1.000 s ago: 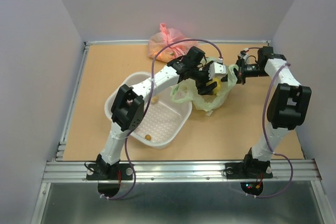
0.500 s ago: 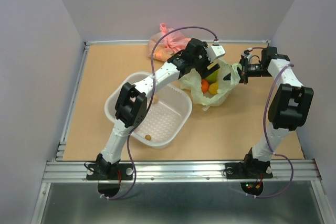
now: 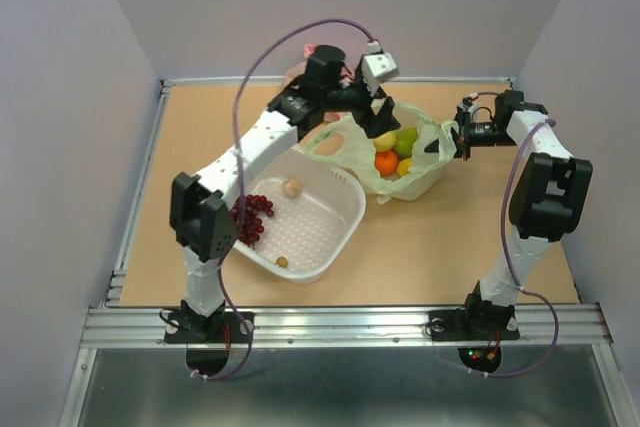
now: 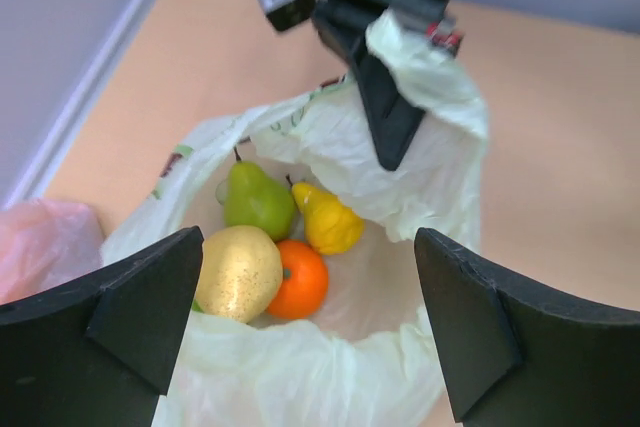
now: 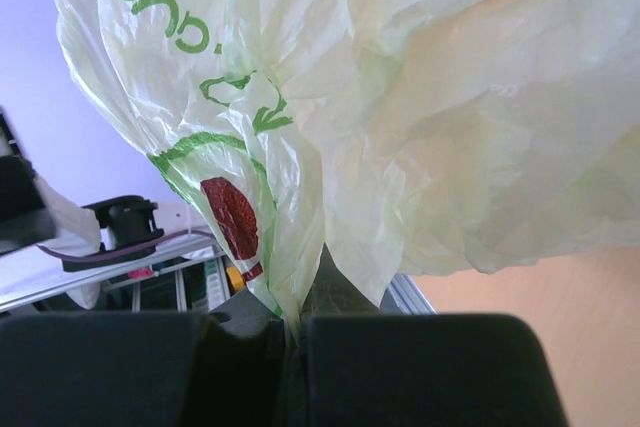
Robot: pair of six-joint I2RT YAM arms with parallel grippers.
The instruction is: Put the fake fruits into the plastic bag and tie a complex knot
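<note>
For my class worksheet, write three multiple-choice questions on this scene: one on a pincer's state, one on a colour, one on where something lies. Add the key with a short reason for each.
1. The left pincer is:
A. wide open, holding nothing
B. shut, holding nothing
C. shut on a fruit

2. The plastic bag whose rim the right pincer grips is:
A. pink
B. pale green
C. blue

3. The grape bunch lies:
A. in the plastic bag
B. in the white basket
C. in the left pincer

Key
1: A, since its wrist view shows both fingers far apart above the bag with nothing between them.
2: B, since the right wrist view shows pale green film clamped between the closed fingers.
3: B, since the top view shows the dark red bunch at the basket's left side.
</note>
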